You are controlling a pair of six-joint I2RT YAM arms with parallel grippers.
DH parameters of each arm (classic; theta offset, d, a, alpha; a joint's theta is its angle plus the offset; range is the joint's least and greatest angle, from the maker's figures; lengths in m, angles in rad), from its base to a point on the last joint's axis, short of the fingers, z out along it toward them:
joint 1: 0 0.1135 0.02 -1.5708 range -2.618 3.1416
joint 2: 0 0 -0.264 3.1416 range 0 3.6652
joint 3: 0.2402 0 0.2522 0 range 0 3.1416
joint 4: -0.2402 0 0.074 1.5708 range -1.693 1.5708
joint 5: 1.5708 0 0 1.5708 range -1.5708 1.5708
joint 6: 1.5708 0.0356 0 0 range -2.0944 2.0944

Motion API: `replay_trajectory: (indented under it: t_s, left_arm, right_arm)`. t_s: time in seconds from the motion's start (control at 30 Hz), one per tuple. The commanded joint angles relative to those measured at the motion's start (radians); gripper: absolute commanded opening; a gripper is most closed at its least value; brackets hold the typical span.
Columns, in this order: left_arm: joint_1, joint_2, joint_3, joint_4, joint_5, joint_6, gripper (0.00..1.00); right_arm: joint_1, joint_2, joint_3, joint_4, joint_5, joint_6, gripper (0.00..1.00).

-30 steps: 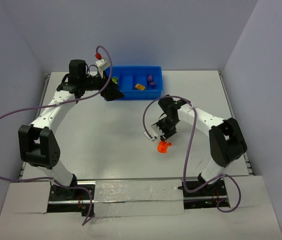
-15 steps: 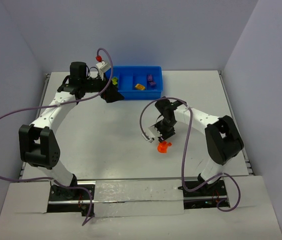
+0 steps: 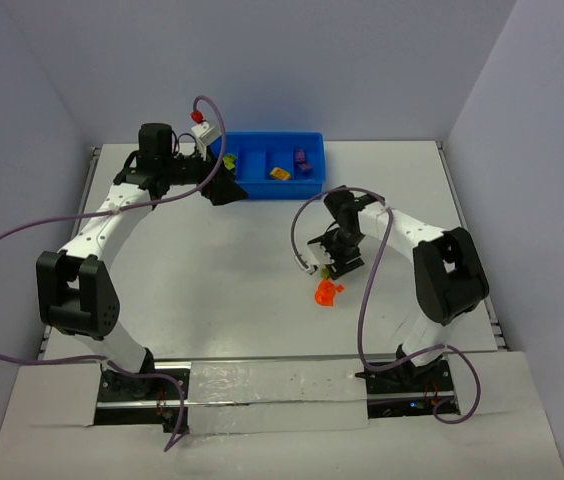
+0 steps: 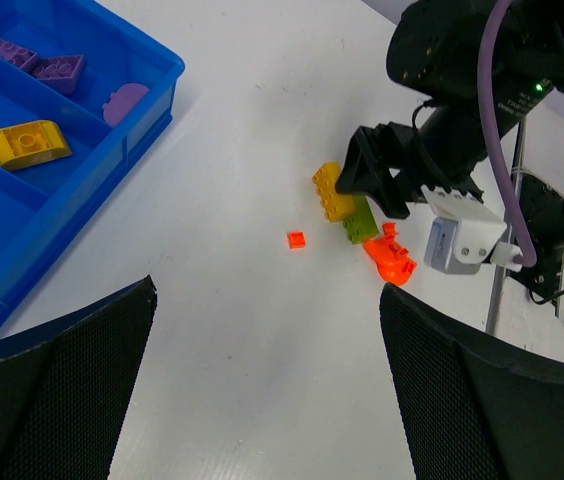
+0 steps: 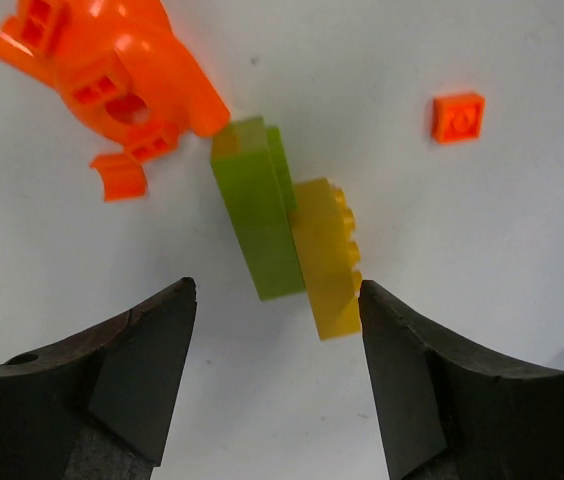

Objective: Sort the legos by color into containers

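An olive-green brick (image 5: 259,215) stuck to a yellow brick (image 5: 327,260) lies on the white table. A translucent orange piece (image 5: 112,70) touches its far end, and a tiny orange plate (image 5: 458,117) lies apart. My right gripper (image 5: 277,290) is open just above the stack, a jaw on either side of its near end; it also shows in the top view (image 3: 337,262). My left gripper (image 4: 267,290) is open and empty by the blue bin (image 3: 314,140). The bin holds a yellow brick (image 4: 28,143) and purple bricks (image 4: 59,68).
The orange piece (image 3: 328,292) lies just in front of the right gripper. The bin's leftmost compartment holds small green-yellow bricks (image 3: 230,160), partly hidden by the left wrist. The right arm's purple cable (image 3: 297,240) loops beside its gripper.
My right gripper has shifted slightly right and turned over the green-yellow stack, staying open. The left arm has barely moved. The bricks have not moved.
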Motion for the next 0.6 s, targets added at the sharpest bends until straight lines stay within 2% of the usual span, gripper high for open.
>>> replay_trajectory:
  t_s: [0.0, 0.17, 0.4, 0.57]
  left_arm:
    - [0.001, -0.029, 0.006, 0.007, 0.014, 0.017, 0.99]
    - [0.001, -0.020, 0.010, 0.008, 0.008, 0.019, 0.99]
    - [0.001, -0.020, 0.002, -0.002, -0.003, 0.031, 0.99]
    - [0.001, -0.020, 0.000, -0.001, -0.008, 0.032, 0.99]
  right_arm:
    - [-0.051, -0.011, 0.062, -0.015, 0.027, -0.050, 0.74]
    - [-0.084, 0.051, 0.101, 0.016, 0.041, -0.072, 0.73]
    - [-0.085, 0.089, 0.105, 0.061, 0.016, -0.097, 0.63]
    - [-0.085, 0.113, 0.087, 0.087, 0.010, -0.102, 0.62]
